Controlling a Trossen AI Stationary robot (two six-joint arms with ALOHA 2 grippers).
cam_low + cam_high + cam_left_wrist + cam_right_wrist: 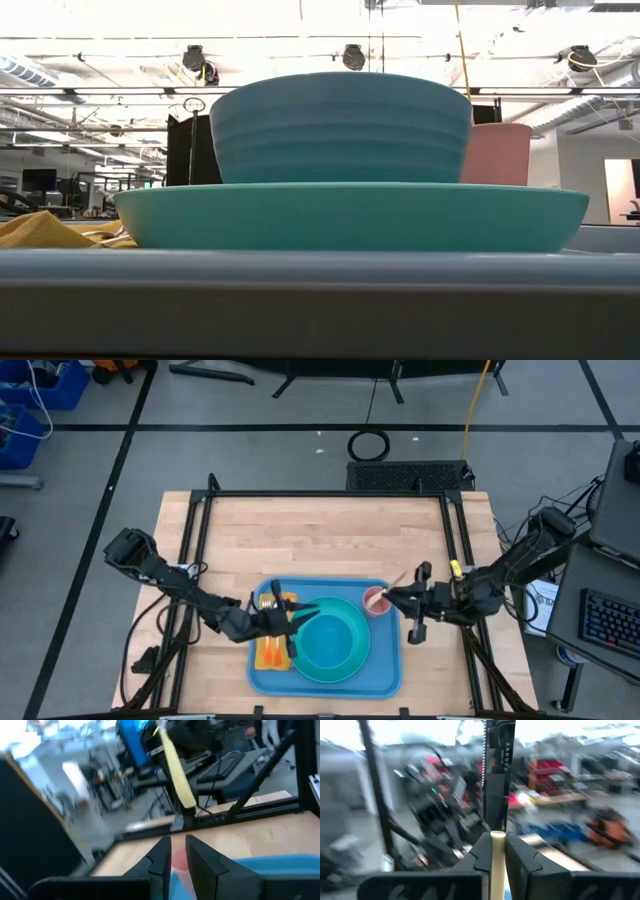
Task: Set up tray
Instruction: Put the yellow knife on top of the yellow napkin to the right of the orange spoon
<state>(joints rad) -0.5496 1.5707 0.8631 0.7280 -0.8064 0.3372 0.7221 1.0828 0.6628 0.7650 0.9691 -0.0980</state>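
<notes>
Large blue tray point(386, 672) lying flat at the near middle of the wooden table point(320, 540), long side across

On the tray: round turquoise plate point(350, 215) with a ribbed turquoise bowl point(340, 125) standing upright on it; pink cup point(377, 601) upright at the far right corner, just beside the plate; yellow-orange napkin point(272, 652) along the left side, close against the plate

Left gripper point(285, 622) reaching in from the table's left edge, high over the tray's left part, above the far end of the napkin and the plate's rim. Fingers point(162, 857) drawn nearly together with only a slim gap, nothing seen gripped between them

Right gripper point(392, 598) coming in from the right edge, hovering at the tray's far right corner, just beside the cup. Fingers point(520, 855) clenched on the cream handle of a serrated knife point(496, 780), blade sticking out past the fingertips

In the low view, tray rim point(320, 290) filling the foreground, plate, bowl and cup stacked up behind it, napkin point(40, 230) showing at the left
</notes>
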